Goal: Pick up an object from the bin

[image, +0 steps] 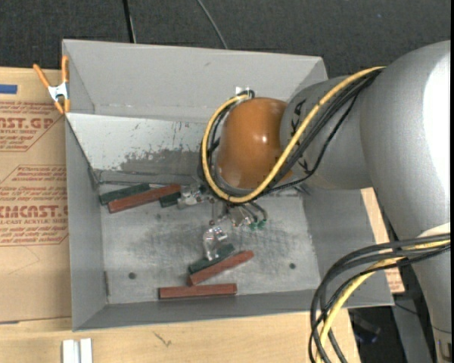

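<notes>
- Just beneath the jaws, on the floor of the grey bin point(87, 278), we see a short green stick point(204, 263) lying against a reddish-brown stick point(236, 261). The two touch along their length and lie at a slant.
- We cannot tell how far apart the jaws stand, nor whether they have hold of anything. They hang under the orange wrist cover point(250, 142) of the arm point(378, 127).
- Nearer the front wall than the jaws, a second brown stick point(197, 291) lies flat, apart from the pair.
- Well to the left of the jaws, by the foot of the back wall, a long green stick point(125, 193) and a long brown stick point(145, 198) lie side by side.
</notes>
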Motion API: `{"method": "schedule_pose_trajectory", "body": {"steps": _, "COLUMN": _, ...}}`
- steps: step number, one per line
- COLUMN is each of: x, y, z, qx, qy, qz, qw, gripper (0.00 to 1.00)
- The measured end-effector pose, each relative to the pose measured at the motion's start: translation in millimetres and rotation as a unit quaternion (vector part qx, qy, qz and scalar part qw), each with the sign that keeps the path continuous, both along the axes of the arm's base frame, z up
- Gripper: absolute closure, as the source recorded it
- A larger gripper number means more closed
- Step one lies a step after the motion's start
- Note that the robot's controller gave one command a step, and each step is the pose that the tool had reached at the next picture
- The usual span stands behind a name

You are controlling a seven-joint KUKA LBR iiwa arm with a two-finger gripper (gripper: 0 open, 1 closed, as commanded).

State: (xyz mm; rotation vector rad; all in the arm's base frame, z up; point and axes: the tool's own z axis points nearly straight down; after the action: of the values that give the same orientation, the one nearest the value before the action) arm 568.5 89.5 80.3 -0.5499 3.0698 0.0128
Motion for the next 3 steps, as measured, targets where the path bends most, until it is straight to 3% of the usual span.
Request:
{"method": "schedule_pose_trajectory", "body": {"steps": 1, "x": -16.2, "y": -21.8, "z": -2.2, "qx": -0.002, "qy": 0.0006, "qz": 0.034, "qw": 0.9994, "gripper": 0.00}}
{"method": "schedule_pose_trajectory", "body": {"steps": 2, "x": -48.0, "y": -25.9, "z": 10.9, "qx": -0.005, "qy": 0.0008, "qz": 0.054, "qw": 0.9985, "gripper": 0.00}}
{"method": "schedule_pose_trajectory", "body": {"steps": 3, "x": -57.7, "y": -22.7, "z": 10.7, "qx": -0.005, "qy": -0.0144, "qz": 0.186, "qw": 0.9824, "gripper": 0.00}}
